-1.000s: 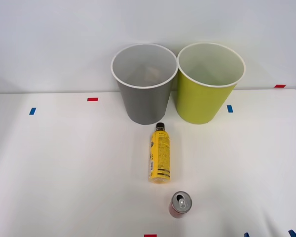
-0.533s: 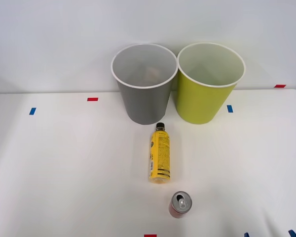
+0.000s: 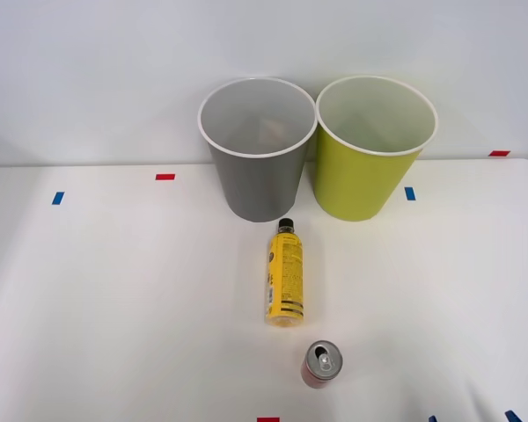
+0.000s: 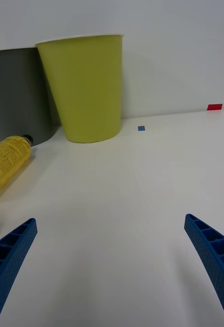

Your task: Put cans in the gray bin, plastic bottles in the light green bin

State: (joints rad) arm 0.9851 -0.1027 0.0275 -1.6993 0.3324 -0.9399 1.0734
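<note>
Nothing is sorted yet. The can (image 3: 321,364) stands upright on the desk (image 3: 114,290), just in front of the bottle (image 3: 284,274), which lies on its side with its cap pointing at the gray bin (image 3: 257,149). The light green bin (image 3: 370,149) sits right beside the gray one. The right hand (image 4: 112,265) hovers spread wide and empty near the can. A pale shape inside the gray bin is hard to make out.

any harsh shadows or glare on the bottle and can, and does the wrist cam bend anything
Front view: light is soft and even; the bottle and can throw only faint shadows, with a small bright glint on the can's silver top. Right wrist view: the light green bin and gray bin lean outward from wide-angle distortion, and the open pincer fingers look oversized at the corners.
</note>
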